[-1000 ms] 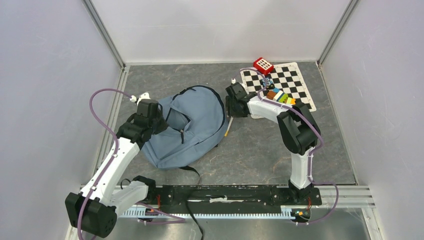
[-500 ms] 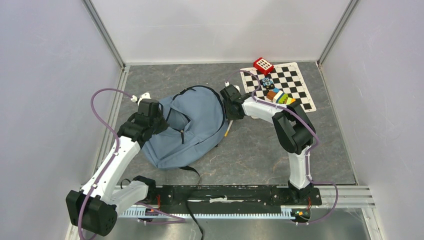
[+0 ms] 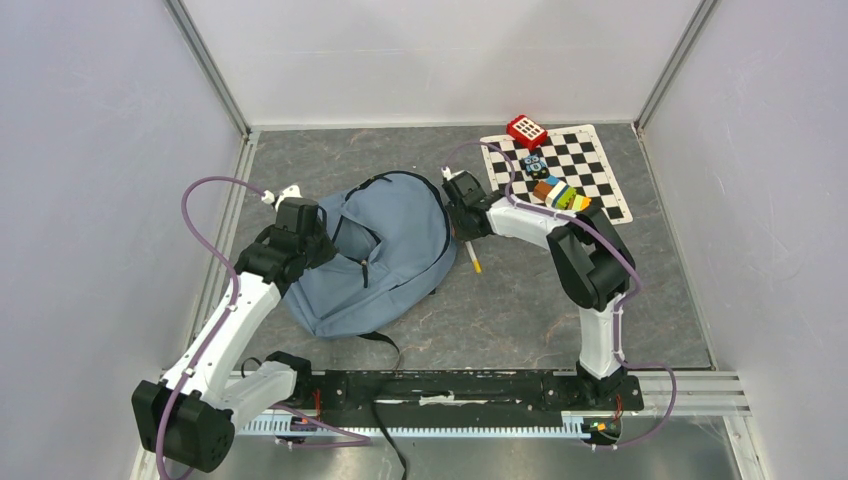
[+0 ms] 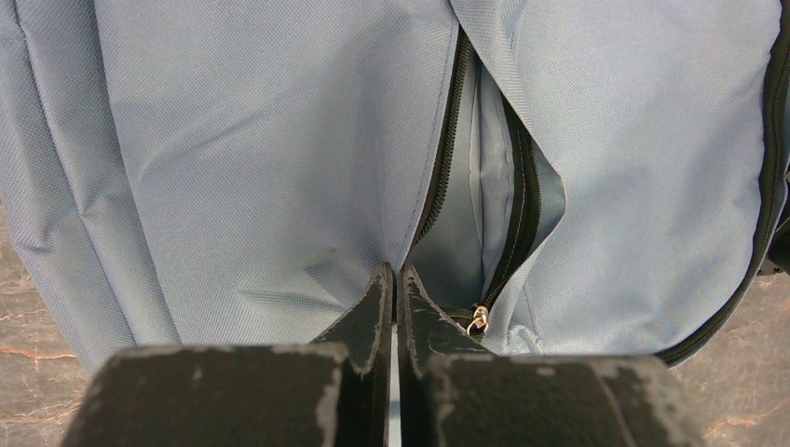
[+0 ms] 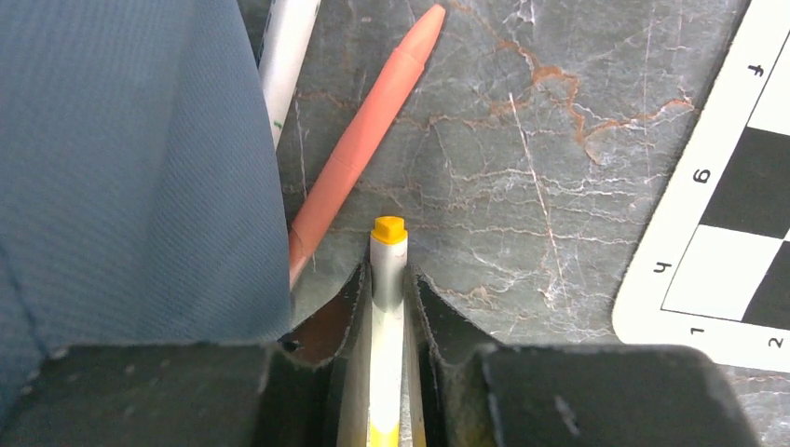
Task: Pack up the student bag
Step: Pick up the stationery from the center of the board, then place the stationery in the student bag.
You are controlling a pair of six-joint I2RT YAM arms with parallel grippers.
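Right wrist view has my right tool (image 5: 388,279) closed around a yellow-capped pen (image 5: 388,244), a finger pressing each side of its barrel and the cap poking out past the tips. Just beyond it an orange pen (image 5: 368,140) and a white pen (image 5: 289,56) lie on the counter (image 5: 522,186), both hard against the edge of the bag (image 5: 130,168). From above, the bag lies flat on the left half of the counter, between my two arms, with the gripped pen at its right edge. My left tool (image 4: 393,279) is clamped tight, its tips at the lip of the pocket (image 4: 494,214). I judge it is pinching that fabric to hold the unzipped pocket agape; only lining shows inside. So I reckon the packing is barely begun. Nothing shows in the bag, one pen is in hand but not yet at the opening, and two pens wait beside it. A red block (image 3: 526,130) and some coloured pieces (image 3: 558,192) sit on the chessboard (image 3: 590,160), well apart from the bag, if they belong in it too.
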